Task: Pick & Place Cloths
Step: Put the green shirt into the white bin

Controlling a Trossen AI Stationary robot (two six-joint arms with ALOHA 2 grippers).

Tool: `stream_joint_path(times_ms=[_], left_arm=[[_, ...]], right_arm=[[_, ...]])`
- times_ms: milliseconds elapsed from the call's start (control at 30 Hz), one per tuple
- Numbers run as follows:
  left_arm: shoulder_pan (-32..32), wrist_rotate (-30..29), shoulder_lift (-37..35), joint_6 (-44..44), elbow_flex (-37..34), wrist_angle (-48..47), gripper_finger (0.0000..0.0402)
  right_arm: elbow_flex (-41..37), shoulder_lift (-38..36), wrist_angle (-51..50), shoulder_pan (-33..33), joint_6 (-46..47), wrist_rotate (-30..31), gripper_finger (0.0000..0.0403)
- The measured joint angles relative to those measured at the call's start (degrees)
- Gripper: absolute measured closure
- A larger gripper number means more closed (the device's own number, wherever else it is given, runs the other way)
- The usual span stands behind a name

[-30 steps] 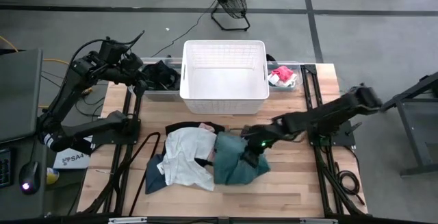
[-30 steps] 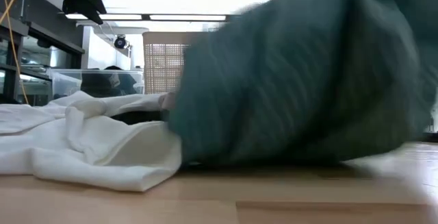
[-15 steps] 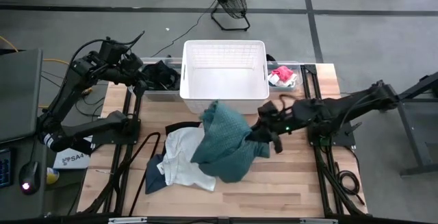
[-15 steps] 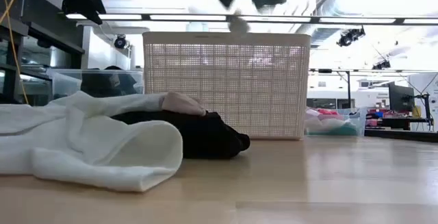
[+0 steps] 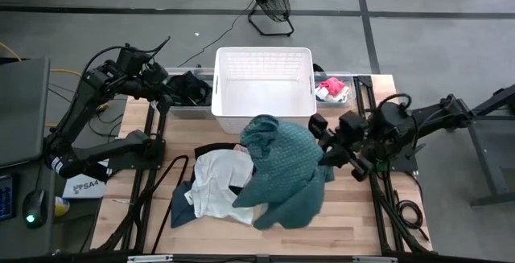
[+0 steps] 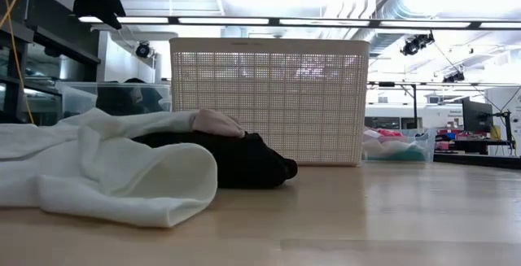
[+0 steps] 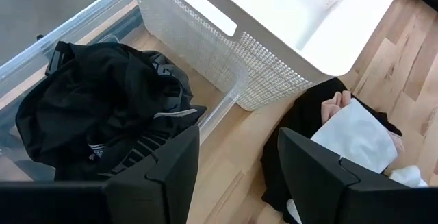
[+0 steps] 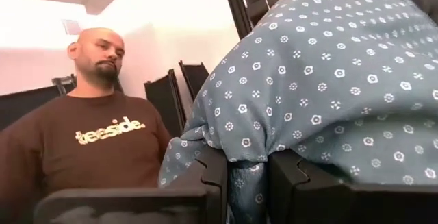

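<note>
Fingers (image 8: 287, 176) of the right gripper (image 8: 246, 183) are pinched nearly together on a fold of the teal-green cloth (image 5: 282, 166), which carries a pattern of small pale dots. From above, that gripper (image 5: 326, 146) sits over the right half of the bench (image 5: 354, 223), just in front of the white basket's right corner, and the cloth hangs from it, spread out in the air above the bench and partly covering the pile below. From the level view across the bench the cloth does not show, so it is clear of the wood.

Under and beside it lies the rest of the pile: a white cloth (image 5: 211, 181), a black cloth (image 6: 244, 160) behind it with a bit of pink cloth (image 6: 218, 123) on top, and a dark blue cloth (image 5: 180, 207) at the pile's left edge.

At the bench's back left, the left gripper (image 7: 236, 172) hovers with its fingers (image 7: 171, 169) held apart and nothing between them, above a clear bin (image 7: 82, 18) that holds a black garment (image 7: 102, 107). The white basket (image 5: 264, 90) stands at the back centre. A second clear bin (image 5: 352, 86) to its right holds something pink and white.

Beyond the right gripper, a person in a brown shirt (image 8: 96, 142) is in view.
</note>
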Motion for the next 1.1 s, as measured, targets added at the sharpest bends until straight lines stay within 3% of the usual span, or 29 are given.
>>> stream_joint_path(times_ms=[267, 433, 567, 800, 1100], left_arm=[[0.0, 0.0, 0.0, 0.0, 0.0, 0.0, 0.0206], [0.0, 0.0, 0.0, -0.1, 0.0, 0.1, 0.0206], [0.0, 0.0, 0.0, -0.1, 0.0, 0.1, 0.0206], [0.0, 0.0, 0.0, -0.5, 0.0, -0.1, 0.0206], [0.0, 0.0, 0.0, -1.9, 0.0, -0.2, 0.0206]], right_arm=[[0.0, -1.0, 0.5, -0.1, -4.4, 0.7, 0.0360], [0.0, -1.0, 0.1, -2.0, -4.0, 5.9, 0.0360], [0.0, -1.0, -0.8, -3.6, -6.7, 14.9, 0.0360], [0.0, -1.0, -0.8, -5.3, -20.8, 31.1, 0.0360], [0.0, -0.8, -0.4, -5.7, -47.4, 56.2, 0.0360]])
